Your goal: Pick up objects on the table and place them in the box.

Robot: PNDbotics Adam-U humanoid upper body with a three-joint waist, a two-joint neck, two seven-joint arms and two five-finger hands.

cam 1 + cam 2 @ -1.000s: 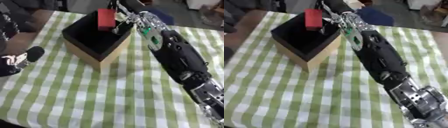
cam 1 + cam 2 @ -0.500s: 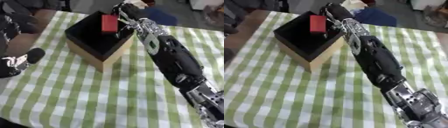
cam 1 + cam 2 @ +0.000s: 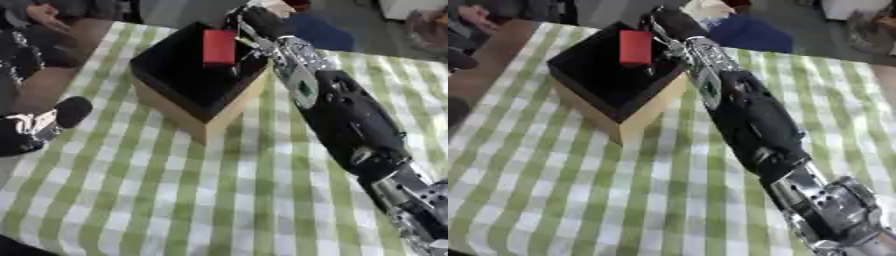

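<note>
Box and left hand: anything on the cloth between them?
No. In the left eye view, only bare checked cloth lies between the box and the left hand at the left edge.

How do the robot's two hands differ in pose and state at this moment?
The right hand is stretched out over the box, while the left hand sits near the table's left edge. The right hand's fingers are closed on a red block above the box's dark inside; the left hand holds nothing visible, and its finger pose is unclear. Both are mostly black with silver parts.
</note>
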